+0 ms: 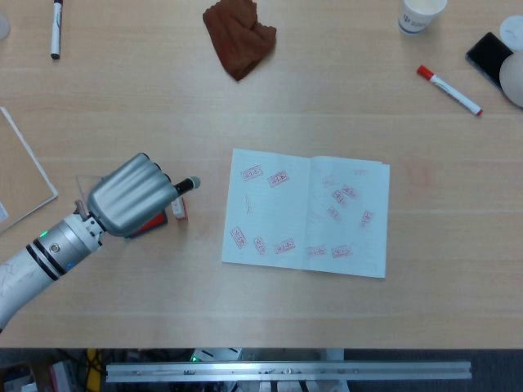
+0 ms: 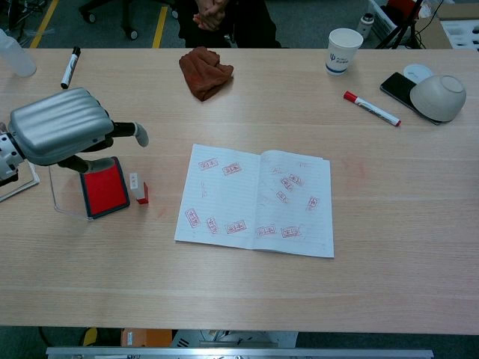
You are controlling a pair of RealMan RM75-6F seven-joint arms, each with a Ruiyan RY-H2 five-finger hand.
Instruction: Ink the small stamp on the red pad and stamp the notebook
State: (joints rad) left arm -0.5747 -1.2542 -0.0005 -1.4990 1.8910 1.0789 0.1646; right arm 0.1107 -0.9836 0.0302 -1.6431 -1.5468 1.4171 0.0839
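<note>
Here, my left hand [image 2: 63, 134] hovered above the red pad [image 2: 105, 187], its metal back turned up toward both cameras and one dark finger [image 2: 129, 132] reaching out toward the notebook side. It held nothing that I could see; from the chest view the fingers looked apart rather than curled in, though most of them were hidden under the palm. In the head view the hand covered nearly all of the pad, so only a red sliver showed below it.

The small stamp [image 2: 139, 189] lay on the table just beside the pad's right edge, untouched, with the outstretched fingertip above and a little past it. The pad's clear lid [image 2: 63, 191] stood open on the far side from the stamp. The notebook [image 2: 258, 200] lay open near the middle of the table [image 2: 247, 284], well apart from the stamp, both pages already carrying scattered red prints.

Around the work: a brown cloth [image 2: 206, 72] crumpled at the far edge, a black marker [image 2: 69, 66] off to the far left, a paper cup [image 2: 343, 50], a red-capped marker [image 2: 371, 108], a dark phone [image 2: 397, 86] and an upturned bowl [image 2: 438, 98] to the far right. A pale board [image 1: 20, 171] sat at the left edge beside my arm. Nothing lay between stamp and notebook. My right hand showed in neither view.
</note>
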